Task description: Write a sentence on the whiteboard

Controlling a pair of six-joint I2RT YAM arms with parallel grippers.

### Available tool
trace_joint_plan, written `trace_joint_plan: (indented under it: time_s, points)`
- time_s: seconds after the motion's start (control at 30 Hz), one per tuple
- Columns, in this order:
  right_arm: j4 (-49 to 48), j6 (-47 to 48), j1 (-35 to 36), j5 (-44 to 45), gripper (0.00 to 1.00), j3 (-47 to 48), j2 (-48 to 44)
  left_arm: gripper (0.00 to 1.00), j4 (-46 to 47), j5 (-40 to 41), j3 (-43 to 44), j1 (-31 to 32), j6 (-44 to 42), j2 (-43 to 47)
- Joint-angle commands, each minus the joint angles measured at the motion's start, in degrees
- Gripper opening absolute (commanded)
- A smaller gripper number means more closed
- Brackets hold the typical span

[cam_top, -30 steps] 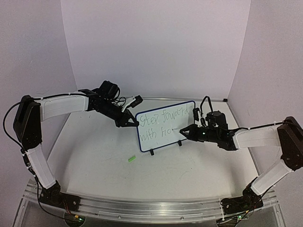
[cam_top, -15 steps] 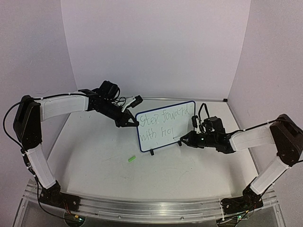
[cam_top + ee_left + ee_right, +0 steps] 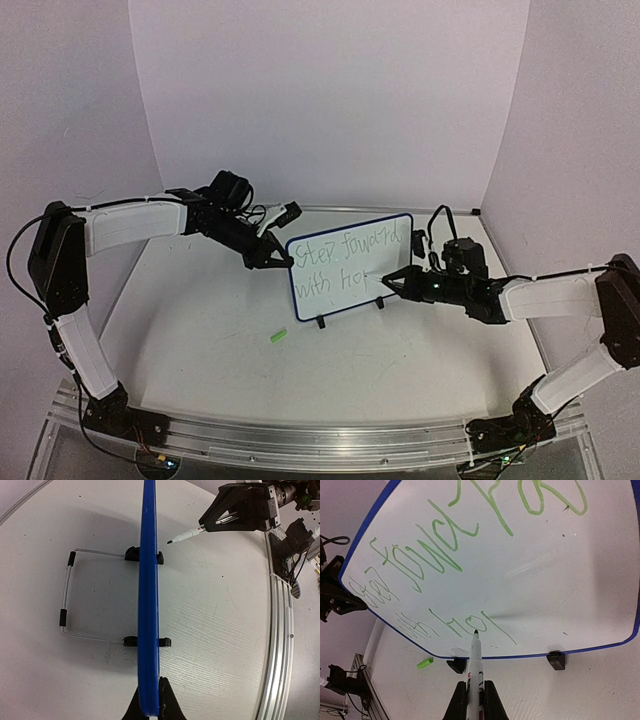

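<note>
Last word under way, board pinched steady

Left gripper clamps the upright whiteboard by its near edge. The sentence stops around "hop". Just ahead of the right gripper, which grips the marker, the tip hovers off the board: press lightly, short strokes. White table, green cap, plain pale walls.

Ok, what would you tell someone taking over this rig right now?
Left gripper: shut on the whiteboard's left edge, steadying it upright.
Right gripper: shut on a marker, tip near the second line, seemingly just off the surface.
Done: the sentence reads "Step forward", then "with ho" and part of another letter.
Left: finish the last word, then release. Green cap lies in front of the whiteboard.
</note>
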State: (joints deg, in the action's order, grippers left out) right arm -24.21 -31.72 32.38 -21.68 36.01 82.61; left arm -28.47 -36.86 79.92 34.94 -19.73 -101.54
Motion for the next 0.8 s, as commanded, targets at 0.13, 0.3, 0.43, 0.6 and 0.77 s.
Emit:
trace_joint_plan:
  time_s: [0.13,0.3,0.43,0.6,0.77]
  points:
    - [-1.38,0.76,-0.3,1.08,0.0,4.06,1.96,0.0,-2.76,2.32,1.18,0.57,-1.58,-1.62]
    - [-1.55,0.76,-0.28,2.08,0.0,4.57,2.45,0.0,-2.69,2.21,1.16,0.58,-1.58,-1.65]
    - [-1.55,0.57,-0.29,3.28,0.0,4.68,2.88,0.0,-2.7,2.15,1.2,0.57,-1.53,-1.73]
    - [-1.51,0.34,-0.29,3.95,0.0,4.93,3.47,0.0,-2.65,2.17,1.16,0.57,-1.49,-1.78]
    - [-1.63,0.11,-0.3,5.01,0.0,4.99,3.37,0.0,-2.65,2.14,1.16,0.57,-1.47,-1.91]
